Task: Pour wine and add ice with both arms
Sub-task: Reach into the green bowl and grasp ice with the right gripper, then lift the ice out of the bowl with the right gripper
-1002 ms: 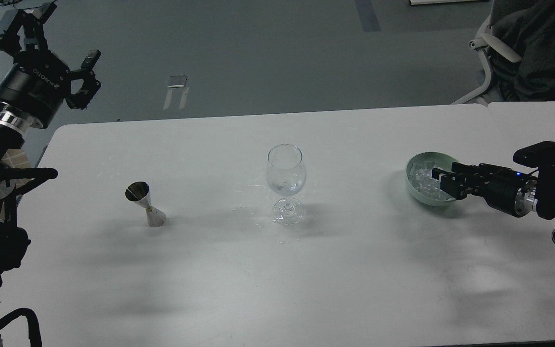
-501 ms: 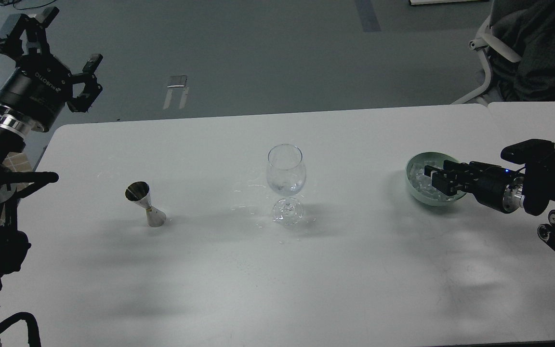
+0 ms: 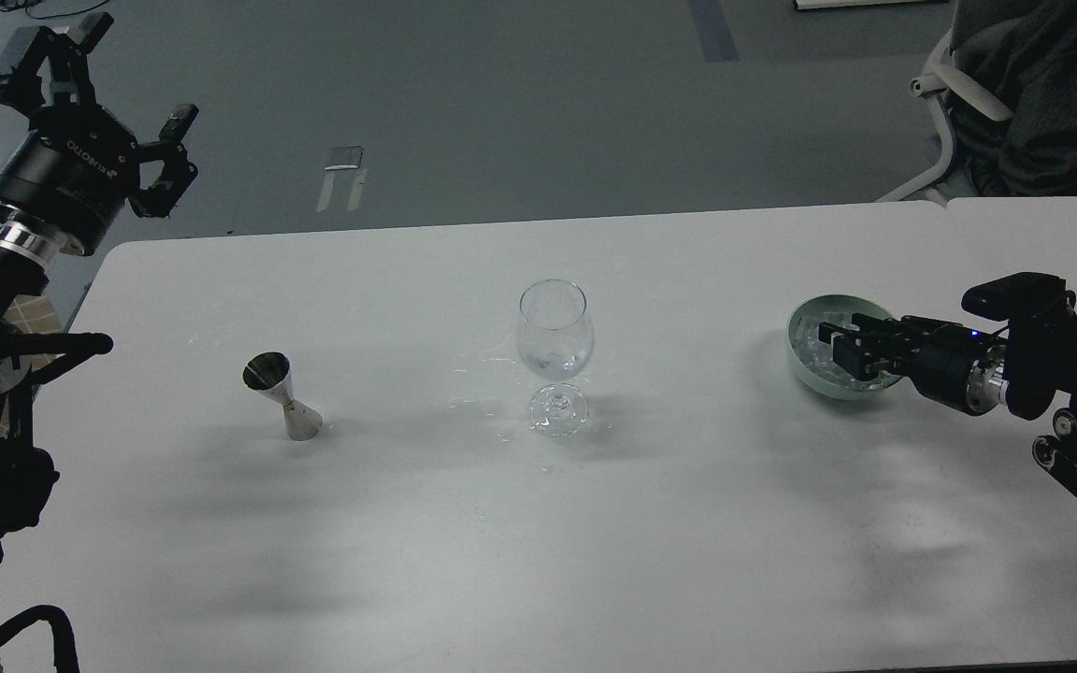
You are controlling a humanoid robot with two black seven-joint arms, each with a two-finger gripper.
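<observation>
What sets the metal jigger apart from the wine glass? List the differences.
The jigger is opaque, shiny metal; the wine glass is clear, see-through glass. The jigger is shorter than the wine glass. The jigger stands upright on one end, while the wine glass stands upright on its foot. The jigger is an hourglass of two cones; the wine glass has a rounded bowl on a stem. Both sit untouched on the white table.

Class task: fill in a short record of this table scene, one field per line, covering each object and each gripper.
glass: wine glass, upright, mid-table
jigger: steel jigger, upright, left of the glass
bowl: pale green bowl on the right, holding ice
left gripper: raised off the table's left corner, open, empty
right gripper: reaching into the bowl over the ice; grip unclear
</observation>
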